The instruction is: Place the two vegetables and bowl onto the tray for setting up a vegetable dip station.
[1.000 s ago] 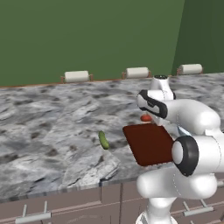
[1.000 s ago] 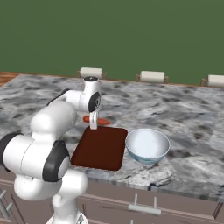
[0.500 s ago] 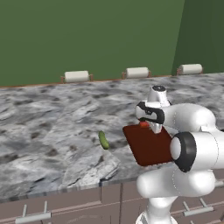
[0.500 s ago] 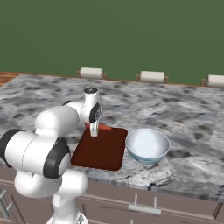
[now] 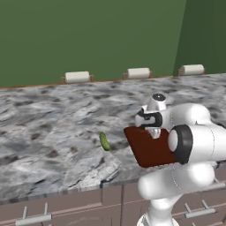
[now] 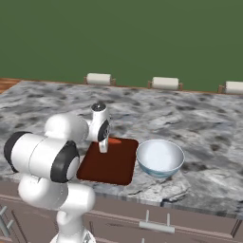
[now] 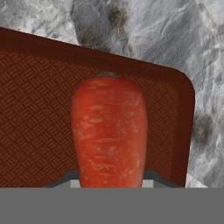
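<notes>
In the hand view, the red vegetable (image 7: 109,131) looks like a stubby carrot and runs down between my fingers, just above the dark reddish-brown tray (image 7: 39,109). My gripper (image 6: 102,148) is shut on the red vegetable (image 6: 114,141) low over the far left part of the tray (image 6: 107,165). To the right of the tray, touching or nearly touching it, stands the pale bluish bowl (image 6: 160,157). The green cucumber piece (image 5: 104,141) lies on the counter left of the tray (image 5: 148,150), apart from my gripper (image 5: 154,132).
Three pale rolls (image 5: 77,77) (image 5: 138,73) (image 5: 192,69) sit along the back of the grey marbled counter (image 5: 53,128) against the green wall. The tray lies close to the counter's front edge, with drawer fronts (image 6: 156,223) below.
My gripper has come down and toward the front with the red vegetable, from beyond the tray's far edge to low over the tray. The cucumber and bowl have not moved.
</notes>
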### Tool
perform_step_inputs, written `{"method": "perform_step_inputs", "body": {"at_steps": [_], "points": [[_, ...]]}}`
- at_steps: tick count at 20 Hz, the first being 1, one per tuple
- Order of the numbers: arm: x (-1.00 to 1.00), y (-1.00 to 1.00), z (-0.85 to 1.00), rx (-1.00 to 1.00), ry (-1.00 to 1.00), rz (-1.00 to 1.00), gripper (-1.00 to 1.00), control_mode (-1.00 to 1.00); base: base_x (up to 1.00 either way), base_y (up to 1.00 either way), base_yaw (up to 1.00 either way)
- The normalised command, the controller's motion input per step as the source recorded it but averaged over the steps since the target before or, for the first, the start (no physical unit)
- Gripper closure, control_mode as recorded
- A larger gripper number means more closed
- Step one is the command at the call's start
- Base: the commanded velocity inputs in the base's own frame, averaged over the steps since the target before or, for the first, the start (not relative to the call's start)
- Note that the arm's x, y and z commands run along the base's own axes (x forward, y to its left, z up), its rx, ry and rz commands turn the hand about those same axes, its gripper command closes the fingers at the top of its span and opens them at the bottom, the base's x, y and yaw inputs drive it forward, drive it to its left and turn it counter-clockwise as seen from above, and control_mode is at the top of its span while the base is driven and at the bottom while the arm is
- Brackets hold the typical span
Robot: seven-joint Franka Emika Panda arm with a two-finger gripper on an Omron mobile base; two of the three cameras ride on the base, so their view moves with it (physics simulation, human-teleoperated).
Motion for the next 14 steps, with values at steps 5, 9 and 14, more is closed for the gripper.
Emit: {"method": "perform_step_inputs", "body": {"at_steps": [5, 9, 14], "points": [[0.31, 0.00, -0.12, 0.00, -0.03, 0.00, 1.00, -1.00, 0.00, 0.00, 0.00], [0.25, -0.01, 0.00, 0.00, 0.00, 0.00, 1.00, -1.00, 0.00, 0.00, 0.00], [0.26, 0.00, 0.00, 0.00, 0.00, 0.00, 1.00, -1.00, 0.00, 0.00, 0.00]]}}
